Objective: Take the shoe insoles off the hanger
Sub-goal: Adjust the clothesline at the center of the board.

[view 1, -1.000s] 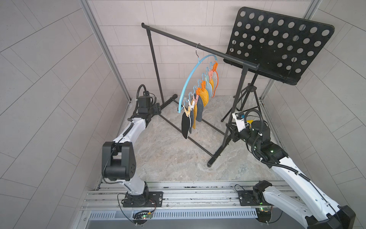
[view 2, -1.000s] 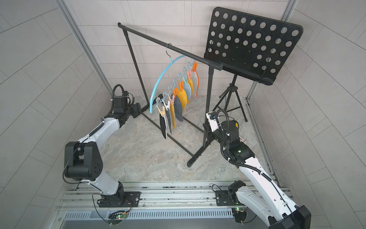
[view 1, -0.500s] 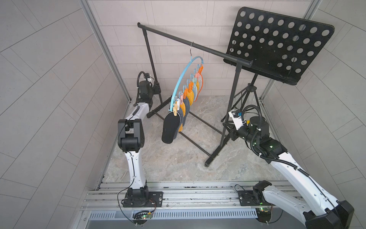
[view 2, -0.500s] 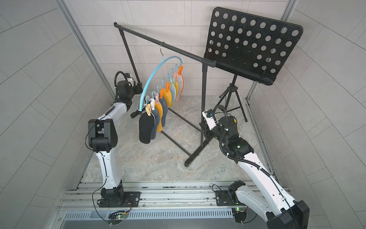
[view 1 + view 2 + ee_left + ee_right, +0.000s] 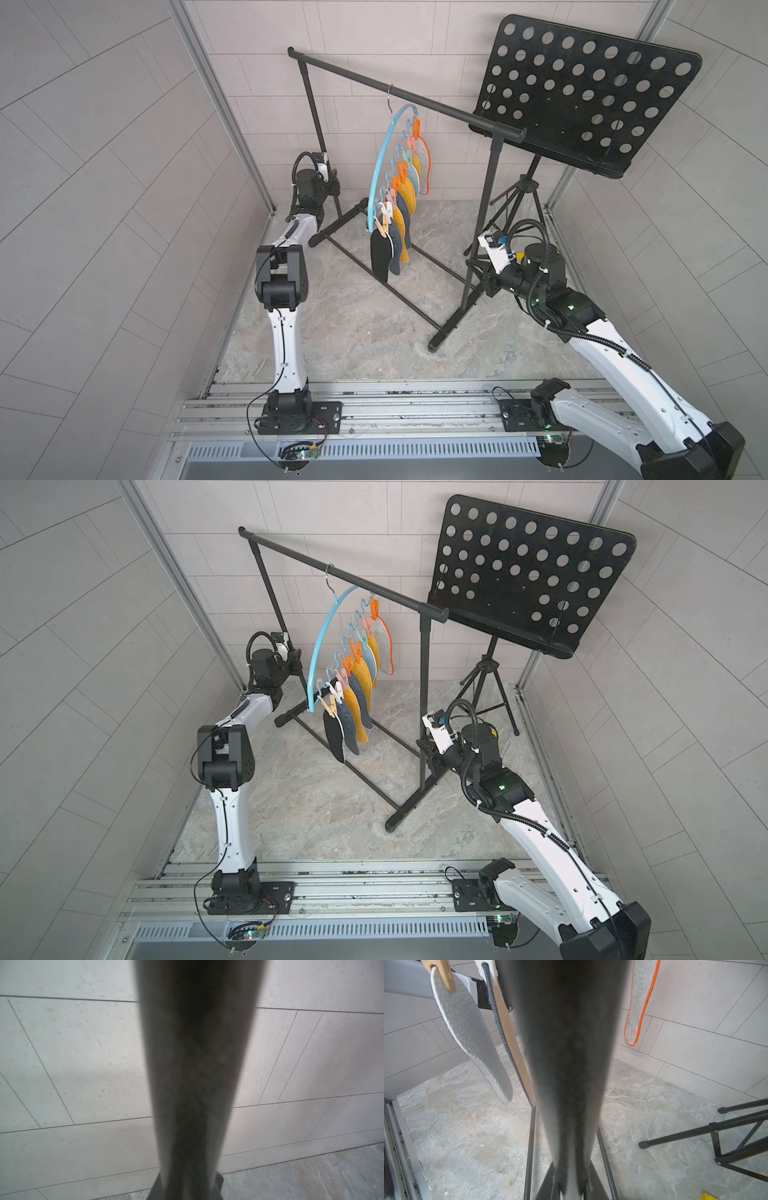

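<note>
The black garment rack [image 5: 415,97] is stood on the stone-patterned floor [image 5: 374,332]. Its top bar runs from the far left corner toward the near right, and a perforated music stand [image 5: 582,95] is placed near its right end. The light-blue hanger [image 5: 379,164] is hooked over that bar about mid-length and is turned almost edge-on in both top views.

The shoe insoles [image 5: 405,195] are hung in an overlapping row along the hanger's lower bar, well clear of the floor. The red-orange-edged insole [image 5: 423,166] is at the far end and the black insole [image 5: 379,259] at the near end. They are judged to be light, thin and bendy, with foam or felt faces unlikely to slip between pads. A sharp tug would probably set the whole hanger swinging. Each is best taken on its free lower half and drawn downward; the black insole is the least crowded. Each is held at its top by a small clip [image 5: 384,224].

Neither the insoles nor the hanger are touched by a gripper. The right gripper [image 5: 478,278] is seen pressed together around the rack's near right upright, low down, and that post fills the middle of the right wrist view. The left gripper [image 5: 330,185] is set against the far left upright, which fills the left wrist view. Its fingers are hidden, so it cannot be told whether it is pinching the post or merely beside it.
</note>
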Controlling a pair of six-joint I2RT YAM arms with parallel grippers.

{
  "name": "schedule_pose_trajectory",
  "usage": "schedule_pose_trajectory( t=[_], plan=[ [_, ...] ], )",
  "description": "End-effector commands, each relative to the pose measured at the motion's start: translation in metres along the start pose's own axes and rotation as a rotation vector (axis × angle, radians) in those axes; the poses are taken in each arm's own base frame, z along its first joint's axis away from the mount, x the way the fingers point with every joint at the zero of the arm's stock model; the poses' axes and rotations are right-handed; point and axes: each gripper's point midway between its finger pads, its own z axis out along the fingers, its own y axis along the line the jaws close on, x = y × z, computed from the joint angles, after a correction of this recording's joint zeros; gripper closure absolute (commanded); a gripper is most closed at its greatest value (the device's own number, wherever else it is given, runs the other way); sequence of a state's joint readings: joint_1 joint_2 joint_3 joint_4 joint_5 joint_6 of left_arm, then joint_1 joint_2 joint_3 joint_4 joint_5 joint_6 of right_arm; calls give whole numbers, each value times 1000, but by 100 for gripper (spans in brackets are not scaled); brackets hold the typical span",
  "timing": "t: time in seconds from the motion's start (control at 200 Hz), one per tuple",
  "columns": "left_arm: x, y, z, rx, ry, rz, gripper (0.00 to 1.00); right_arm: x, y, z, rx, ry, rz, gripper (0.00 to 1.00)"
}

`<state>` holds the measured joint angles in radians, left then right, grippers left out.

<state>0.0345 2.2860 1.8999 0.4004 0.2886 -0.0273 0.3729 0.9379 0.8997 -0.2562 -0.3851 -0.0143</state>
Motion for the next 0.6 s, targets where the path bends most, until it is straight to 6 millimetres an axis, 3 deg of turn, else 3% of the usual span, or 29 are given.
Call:
schedule_pose_trajectory(
  t=[0.0,0.355,0.596],
  plan=[
    [-28,18,-30,-89,-15,-45,100,22,7,1,-34,93,51,100],
    [-29,79,-158,-354,38,-64,100,7,-10,27,17,14,47,100],
    [-6,83,-206,-393,99,-98,100,3,-38,61,67,4,17,100]
  ],
)
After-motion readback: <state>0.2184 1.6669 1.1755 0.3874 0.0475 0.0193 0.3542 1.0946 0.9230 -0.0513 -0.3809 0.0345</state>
